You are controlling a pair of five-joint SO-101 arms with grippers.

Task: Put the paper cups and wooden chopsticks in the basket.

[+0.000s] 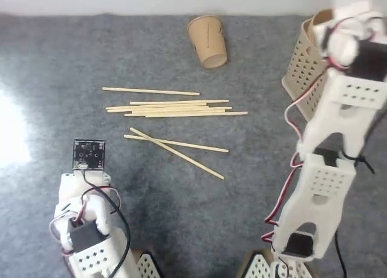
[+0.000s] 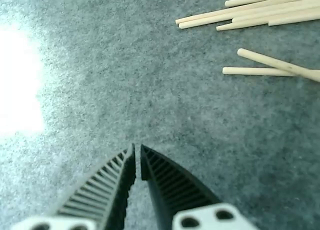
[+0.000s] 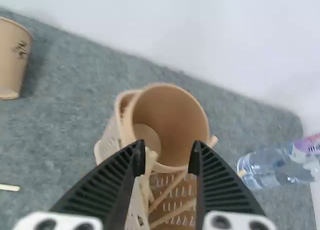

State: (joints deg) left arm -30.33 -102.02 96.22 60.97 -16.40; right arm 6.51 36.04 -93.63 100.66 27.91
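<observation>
At least three paper cups show: a lying cup (image 1: 207, 41) rests on its side near the far edge of the grey counter (image 1: 60, 60), and the right claw (image 3: 167, 146) is part open near nested cups in the basket (image 1: 300, 66) at the counter's right side. About seven chopsticks (image 1: 175, 110) lie mid-counter: one alone, a tight bundle we cannot count surely, and two crossed. One plastic bottle (image 3: 270, 165) lies beyond the basket. A white wall (image 1: 121, 0) borders the far edge. We see the left claw (image 2: 137, 157) closed on nothing, above bare counter near the crossed pair.
</observation>
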